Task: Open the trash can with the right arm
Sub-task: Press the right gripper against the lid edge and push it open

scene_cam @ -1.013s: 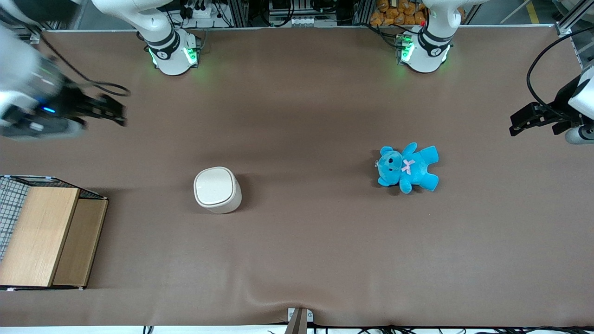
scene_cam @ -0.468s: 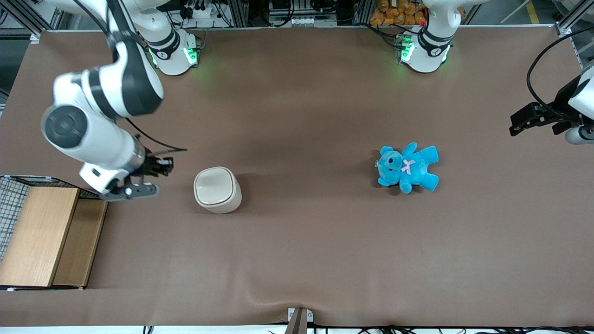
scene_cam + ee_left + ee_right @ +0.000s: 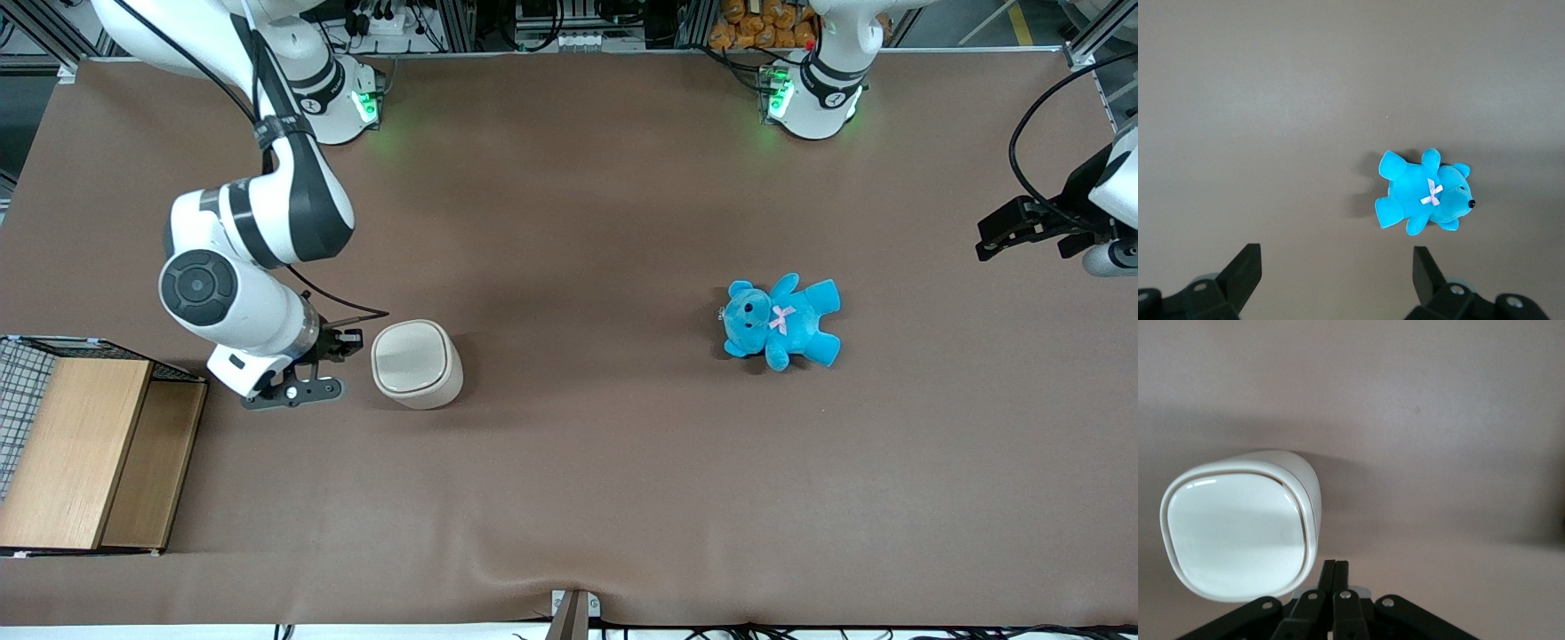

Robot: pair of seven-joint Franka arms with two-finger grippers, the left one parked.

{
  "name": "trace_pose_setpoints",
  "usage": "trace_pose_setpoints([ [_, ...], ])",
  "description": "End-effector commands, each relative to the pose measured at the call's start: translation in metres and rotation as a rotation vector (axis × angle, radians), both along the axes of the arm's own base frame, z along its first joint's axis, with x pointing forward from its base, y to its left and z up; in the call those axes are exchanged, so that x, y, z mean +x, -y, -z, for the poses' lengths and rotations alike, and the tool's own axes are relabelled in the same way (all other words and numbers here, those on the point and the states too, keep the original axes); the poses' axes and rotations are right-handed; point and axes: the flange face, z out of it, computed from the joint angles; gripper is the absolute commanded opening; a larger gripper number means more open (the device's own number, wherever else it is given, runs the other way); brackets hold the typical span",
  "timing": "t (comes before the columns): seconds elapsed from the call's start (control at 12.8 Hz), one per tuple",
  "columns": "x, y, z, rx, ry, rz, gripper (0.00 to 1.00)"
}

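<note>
The trash can [image 3: 415,363] is a small cream-white bin with a rounded-square top, standing upright on the brown table with its flat lid facing up. In the right wrist view the trash can [image 3: 1241,523] shows its closed lid and one side wall. The right arm [image 3: 253,240] reaches down beside the can, toward the working arm's end of the table. Its black gripper [image 3: 351,339] hovers close to the can's rim, fingers pressed together with nothing between them. Seen from the wrist, the gripper [image 3: 1335,567] sits just off the can's edge.
A blue teddy [image 3: 781,320] lies toward the parked arm's end of the table, also visible as the teddy [image 3: 1425,193] in the left wrist view. A wooden box [image 3: 89,449] with a wire mesh side stands at the working arm's end, nearer the front camera.
The right arm has swung in from the table's edge and come down beside the trash can, closing most of the gap. The can and teddy have not moved.
</note>
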Motion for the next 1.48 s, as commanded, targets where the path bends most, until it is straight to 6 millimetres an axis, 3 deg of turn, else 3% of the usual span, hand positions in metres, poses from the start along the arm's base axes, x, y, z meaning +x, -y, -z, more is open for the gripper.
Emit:
trace_pose_setpoints([
  [0.0, 0.004, -0.018, 0.010, -0.007, 0.029, -0.036, 0.00],
  [0.86, -0.001, -0.039, 0.058, -0.025, -0.005, -0.069, 0.00],
  [1.4, -0.008, -0.035, 0.095, -0.029, -0.005, -0.069, 0.00],
])
